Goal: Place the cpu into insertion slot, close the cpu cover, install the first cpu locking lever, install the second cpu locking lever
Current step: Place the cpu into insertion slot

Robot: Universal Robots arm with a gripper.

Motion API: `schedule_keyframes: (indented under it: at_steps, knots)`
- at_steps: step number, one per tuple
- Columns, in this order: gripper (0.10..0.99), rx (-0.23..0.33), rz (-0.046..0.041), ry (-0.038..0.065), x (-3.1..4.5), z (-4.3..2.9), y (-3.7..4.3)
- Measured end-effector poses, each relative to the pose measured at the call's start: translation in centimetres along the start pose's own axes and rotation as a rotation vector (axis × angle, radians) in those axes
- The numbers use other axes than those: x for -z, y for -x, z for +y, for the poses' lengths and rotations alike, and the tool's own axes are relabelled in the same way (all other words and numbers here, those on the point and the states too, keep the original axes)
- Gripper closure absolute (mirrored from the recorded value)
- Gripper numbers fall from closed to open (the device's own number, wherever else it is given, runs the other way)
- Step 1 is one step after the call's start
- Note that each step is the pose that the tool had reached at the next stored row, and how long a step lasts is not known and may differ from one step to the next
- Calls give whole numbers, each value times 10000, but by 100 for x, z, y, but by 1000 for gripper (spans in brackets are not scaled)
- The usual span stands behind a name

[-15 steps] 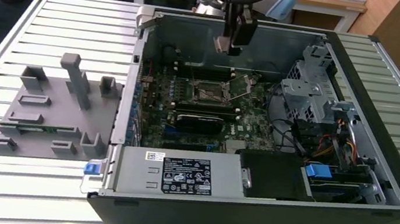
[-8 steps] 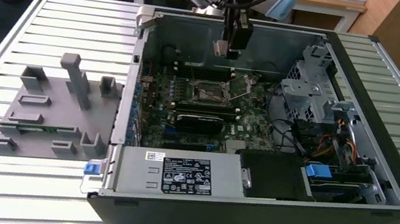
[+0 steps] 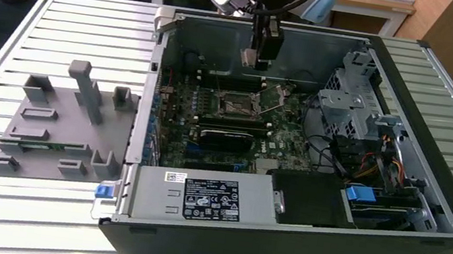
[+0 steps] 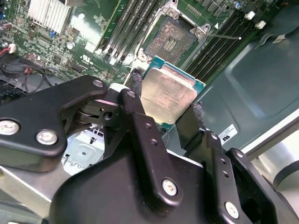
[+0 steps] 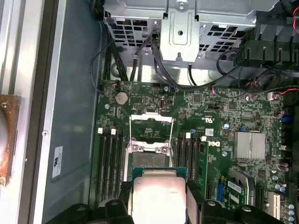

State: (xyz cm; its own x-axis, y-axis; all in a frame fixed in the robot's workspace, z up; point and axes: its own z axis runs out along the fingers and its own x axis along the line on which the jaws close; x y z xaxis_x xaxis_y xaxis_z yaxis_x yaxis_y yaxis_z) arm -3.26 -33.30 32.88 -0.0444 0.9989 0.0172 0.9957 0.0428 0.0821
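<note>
Over the green circuit board inside the open case: grips the cpu by two opposite edges with the tool, pale metal top showing in both wrist views. Holds it above and apart from the bare insertion slot, cpu cover swung open beside.

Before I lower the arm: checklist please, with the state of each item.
1. Grip on cpu: ok, gripper shut on two opposite edges.
2. Empty slot: ok, nothing in it.
3. Open cover: ok, swung up off the slot.
4. Free lever: ok, stands loose beside the slot.
5. Seated cpu: not ok, held in the air above the board.
6. Corner match of cpu to slot: cannot tell.
</note>
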Motion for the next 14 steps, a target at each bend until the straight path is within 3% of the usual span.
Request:
schedule_keyframes:
  at_steps: [14]
  knots:
    - [545,-51,-3,-31,-161,-12,-8]
